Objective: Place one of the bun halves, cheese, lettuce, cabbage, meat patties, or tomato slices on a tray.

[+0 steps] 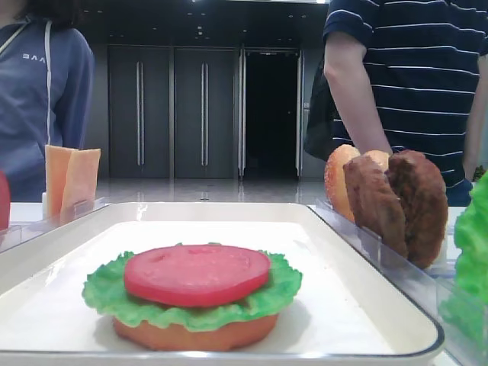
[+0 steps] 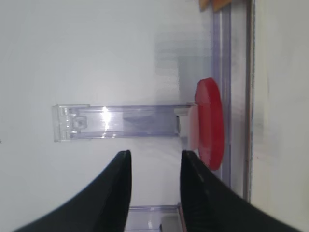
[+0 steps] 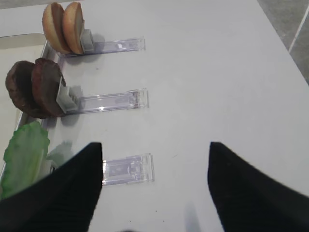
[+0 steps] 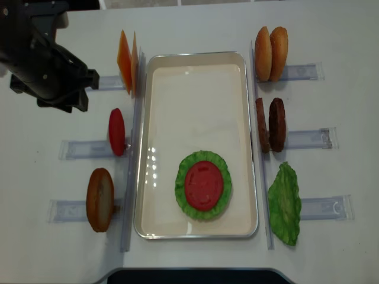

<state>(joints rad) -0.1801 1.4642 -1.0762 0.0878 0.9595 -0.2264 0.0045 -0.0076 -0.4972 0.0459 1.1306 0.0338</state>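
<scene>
Flat glossy red tomato slice (image 1: 197,274) tops ruffled green lettuce (image 1: 107,293).

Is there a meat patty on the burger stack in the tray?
No, the stack in the tray shows only a tomato slice on lettuce on a bottom bun; both meat patties stand outside it in a clear holder.

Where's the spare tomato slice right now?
In the overhead view the spare tomato slice stands on edge left of the tray, between the cheese and a bun half.

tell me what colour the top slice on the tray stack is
Red tomato slice, clearest in the low exterior view.
</scene>
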